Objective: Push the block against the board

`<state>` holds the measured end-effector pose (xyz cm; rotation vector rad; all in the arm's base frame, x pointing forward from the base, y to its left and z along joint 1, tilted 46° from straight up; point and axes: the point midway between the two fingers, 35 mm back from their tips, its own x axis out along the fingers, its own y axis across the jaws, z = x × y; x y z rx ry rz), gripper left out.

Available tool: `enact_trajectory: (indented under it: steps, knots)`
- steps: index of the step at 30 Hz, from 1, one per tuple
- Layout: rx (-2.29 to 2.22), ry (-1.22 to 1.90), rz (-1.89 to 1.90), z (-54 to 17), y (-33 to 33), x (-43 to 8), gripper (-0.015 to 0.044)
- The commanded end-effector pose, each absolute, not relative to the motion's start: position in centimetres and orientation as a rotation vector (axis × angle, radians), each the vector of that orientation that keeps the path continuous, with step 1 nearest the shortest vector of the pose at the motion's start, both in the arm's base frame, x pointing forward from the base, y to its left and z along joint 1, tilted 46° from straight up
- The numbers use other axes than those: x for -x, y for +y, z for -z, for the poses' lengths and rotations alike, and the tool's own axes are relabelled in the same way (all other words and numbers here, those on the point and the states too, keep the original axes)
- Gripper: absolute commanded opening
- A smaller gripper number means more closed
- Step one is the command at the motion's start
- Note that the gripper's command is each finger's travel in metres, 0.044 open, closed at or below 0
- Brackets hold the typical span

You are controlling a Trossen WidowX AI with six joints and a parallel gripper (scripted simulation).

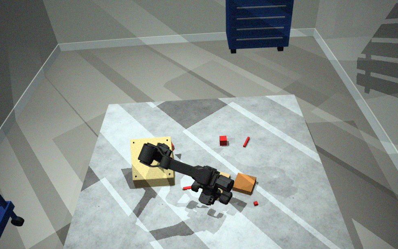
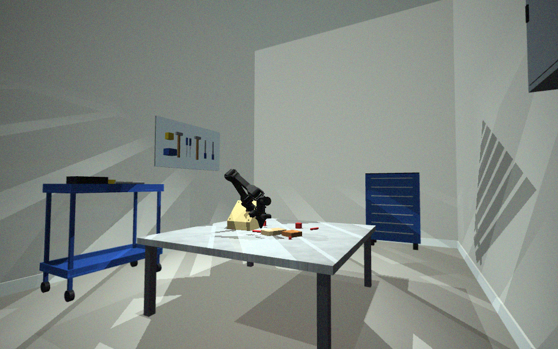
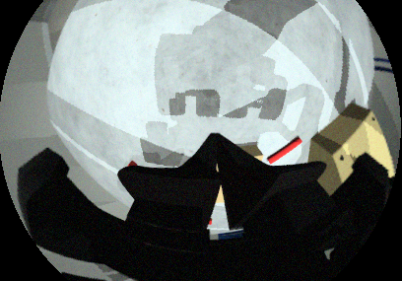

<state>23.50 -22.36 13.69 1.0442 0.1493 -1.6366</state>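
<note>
Cart (image 2: 102,187) holds black case (image 2: 86,179) on top tray.

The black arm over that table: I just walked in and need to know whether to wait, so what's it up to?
The arm's gripper is shut and holds nothing, low beside the pale wooden board. It seems to be there for pushing the board and the orange-brown square block together. The arm hides much of the board from above, so I can't confirm flush contact. The hand hasn't cleared away, so waiting seems wise.

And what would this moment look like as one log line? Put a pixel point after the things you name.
gripper (image 1: 210,202) (image 2: 261,225) (image 3: 215,137): shut, empty | orange-brown square block (image 1: 244,184) (image 2: 292,233): on table (image 1: 286,123) (image 2: 245,254) (image 3: 123,43) | arm: not withdrawn
</note>
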Motion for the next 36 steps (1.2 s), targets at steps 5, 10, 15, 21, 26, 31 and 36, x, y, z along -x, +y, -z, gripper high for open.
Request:
enact_trajectory:
  steps: [5, 10, 15, 21, 26, 31, 36]
  knots:
    - [-0.986, 0.212, 1.625, -12.2, -20.3, -22.6, 0.0000]
    - [-0.950, 0.250, 1.618, -11.2, -19.3, -22.0, 0.0000]
    - [-0.947, 0.250, 1.618, -8.1, -22.6, -22.1, 0.0000]
    - [-0.946, 0.248, 1.618, -7.4, -23.2, -22.0, 0.0000]
    - [-0.947, 0.248, 1.618, -7.1, -23.0, -22.2, 0.0000]
    - [-0.949, 0.250, 1.619, -6.6, -22.5, -22.6, 0.0000]
    - [-0.950, 0.251, 1.619, -6.1, -22.1, -23.0, 0.0000]
